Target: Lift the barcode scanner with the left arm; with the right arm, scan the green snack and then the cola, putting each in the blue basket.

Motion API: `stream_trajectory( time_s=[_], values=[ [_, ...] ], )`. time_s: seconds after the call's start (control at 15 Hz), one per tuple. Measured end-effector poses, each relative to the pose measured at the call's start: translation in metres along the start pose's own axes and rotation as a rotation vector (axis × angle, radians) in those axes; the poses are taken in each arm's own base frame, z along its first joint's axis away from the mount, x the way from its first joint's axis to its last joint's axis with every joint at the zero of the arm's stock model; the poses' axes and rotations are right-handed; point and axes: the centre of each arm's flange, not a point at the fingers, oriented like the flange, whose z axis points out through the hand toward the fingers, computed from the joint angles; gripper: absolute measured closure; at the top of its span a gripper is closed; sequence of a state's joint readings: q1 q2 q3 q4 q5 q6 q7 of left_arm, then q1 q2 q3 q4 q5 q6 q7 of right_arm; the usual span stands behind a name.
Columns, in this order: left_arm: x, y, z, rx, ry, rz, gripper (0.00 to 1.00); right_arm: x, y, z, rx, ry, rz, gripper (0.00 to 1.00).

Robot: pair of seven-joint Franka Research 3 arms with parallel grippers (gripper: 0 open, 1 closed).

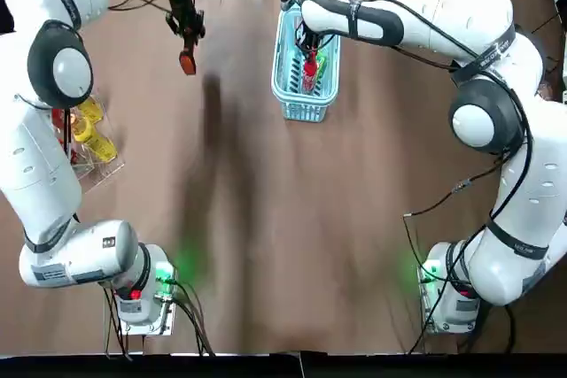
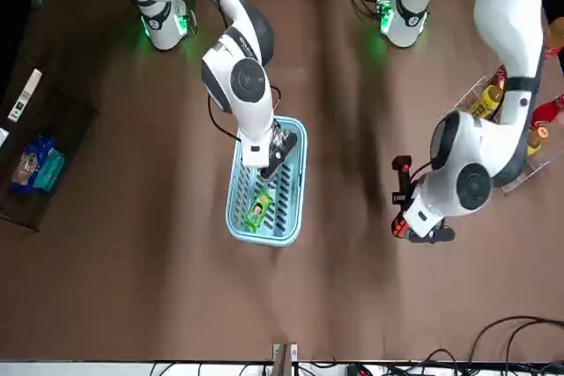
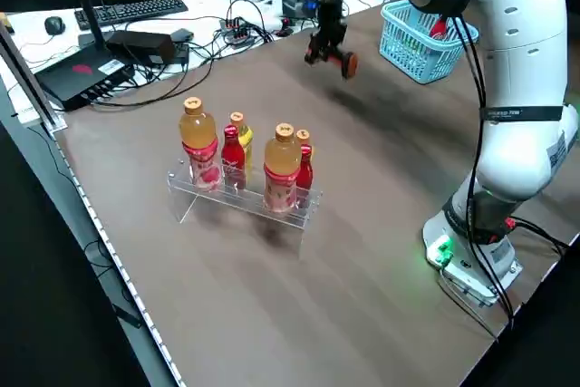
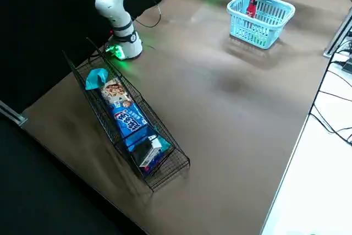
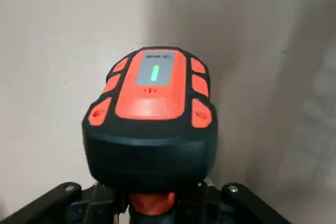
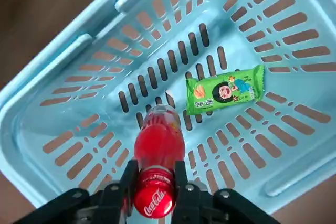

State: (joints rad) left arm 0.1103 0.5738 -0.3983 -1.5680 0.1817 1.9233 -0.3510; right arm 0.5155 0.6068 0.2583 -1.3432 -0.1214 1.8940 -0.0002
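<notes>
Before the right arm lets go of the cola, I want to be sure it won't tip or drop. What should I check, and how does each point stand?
1. Right gripper shut on the cola at its neck: ok.
2. Cola inside the basket rim, not over its wall: ok.
3. Cola's bottom resting on the basket floor: cannot tell.
4. Snack in the basket, beside the cola, not under it: ok.
5. Left gripper holds the scanner off the table, away from the basket: ok.
</notes>
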Motion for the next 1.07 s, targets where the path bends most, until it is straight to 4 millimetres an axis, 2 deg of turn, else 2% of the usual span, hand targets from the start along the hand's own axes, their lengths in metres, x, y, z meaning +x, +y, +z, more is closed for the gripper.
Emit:
stream_trajectory(
  time_s=[0.07,0.13,0.27,0.4,0.53,0.87,1.0,1.07],
  values=[
    [0.0,-0.004,0.021,0.007,0.013,0.001,0.64,0.0,0.001,0.003,0.0,-0.003,0.001,0.68],
    [-0.004,-0.013,0.059,0.03,0.033,0.014,0.64,0.001,0.001,0.01,0.001,-0.013,0.0,0.68],
    [-0.009,-0.016,0.087,0.046,0.035,0.033,0.64,0.004,0.002,0.019,0.003,-0.006,0.0,0.68],
    [-0.01,-0.017,0.105,0.054,0.035,0.047,0.64,0.006,0.002,0.027,0.006,-0.002,0.0,0.68],
    [-0.01,-0.017,0.111,0.06,0.033,0.053,0.64,0.007,0.002,0.031,0.007,-0.007,-0.001,0.68],
    [-0.01,-0.017,0.111,0.061,0.034,0.055,0.64,0.007,-0.002,0.034,0.009,-0.011,0.02,0.67],
    [-0.01,-0.017,0.111,0.06,0.037,0.055,0.63,0.008,-0.013,0.033,0.005,-0.009,0.06,0.51],
    [-0.009,-0.017,0.11,0.059,0.041,0.054,0.59,0.009,-0.018,0.033,-0.005,-0.008,0.064,0.37]
  ],
)
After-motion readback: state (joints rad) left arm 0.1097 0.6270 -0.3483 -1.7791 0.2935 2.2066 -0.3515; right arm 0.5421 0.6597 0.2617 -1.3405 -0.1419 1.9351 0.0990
